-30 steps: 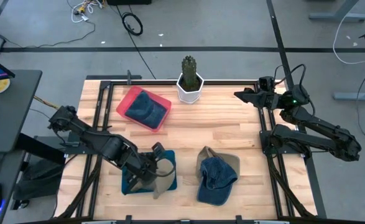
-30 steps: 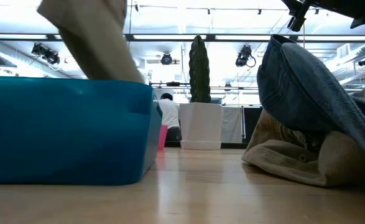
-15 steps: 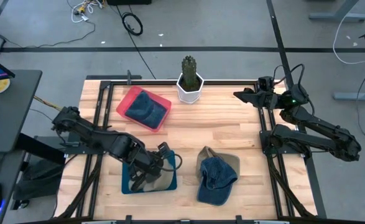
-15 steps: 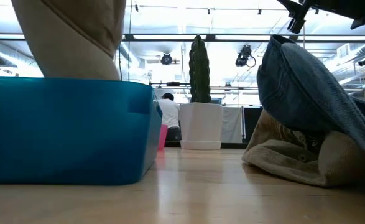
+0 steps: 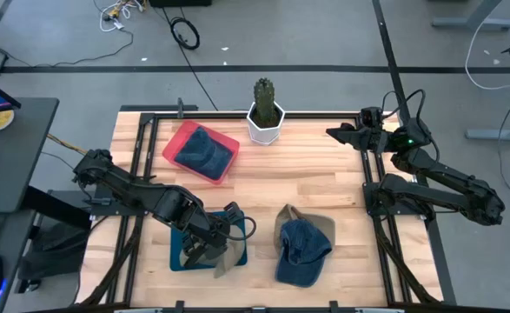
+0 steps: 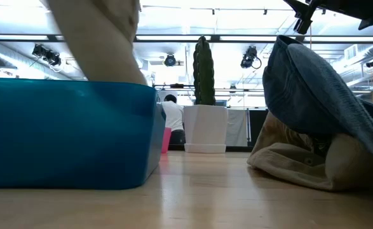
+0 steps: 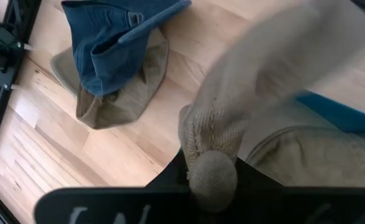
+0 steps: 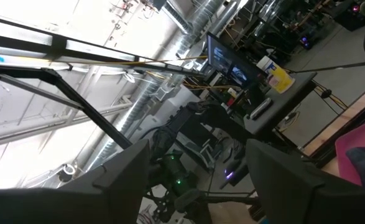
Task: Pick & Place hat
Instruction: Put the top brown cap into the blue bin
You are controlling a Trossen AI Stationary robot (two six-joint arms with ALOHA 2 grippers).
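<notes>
My left gripper (image 5: 235,224) is over the right end of the blue bin (image 5: 176,254) and is shut on a beige hat (image 5: 221,255). The hat lies in the bin, and in the low view the beige hat (image 6: 100,44) rises above the blue bin (image 6: 65,133). A denim hat (image 5: 302,248) rests on another beige hat (image 5: 322,226) on the table to the right. A third denim hat (image 5: 204,149) sits in a pink bin (image 5: 175,148). My right gripper (image 8: 194,186) is open, parked at the far right edge (image 5: 346,133). My left gripper pinches a bunched fold of the beige hat's cloth (image 7: 212,155) between its two fingers; how many layers cannot be told. It comes slanting from above. The rest of the hat (image 7: 306,149) spreads below the fingers into the blue bin.
A cactus in a white pot (image 5: 265,117) stands at the far edge's middle. Bare wood (image 5: 307,178) lies between the pink bin, the pot and the hat pile. Black rails (image 5: 376,200) run along both sides of the table.
My left gripper has moved a little toward the table's right and near edge over the blue bin, still shut on the beige hat. The hat has swung with it and settled lower into the bin.
</notes>
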